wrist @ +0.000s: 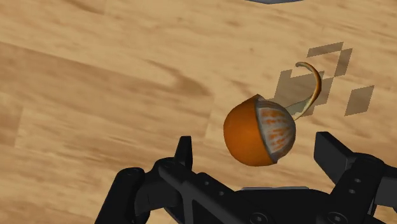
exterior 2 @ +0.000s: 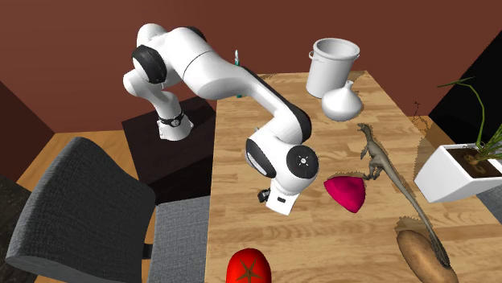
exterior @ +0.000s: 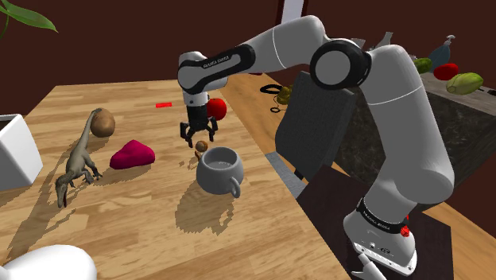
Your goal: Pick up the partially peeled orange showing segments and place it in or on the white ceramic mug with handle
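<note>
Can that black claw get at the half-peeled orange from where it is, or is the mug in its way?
Probably yes. The gripper hangs just over the orange, jaws open either side and not touching it. The mug stands close beside, not between them.

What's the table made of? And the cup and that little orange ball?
Table: looks like wood, matte, with brown grain streaks. Mug: plain grey and smooth; perhaps ceramic, hard to tell. Orange: real fruit look, smooth orange peel, pale streaked segments where peeled.

arm bent over table | tomato at bottom edge | chair beside table
</note>
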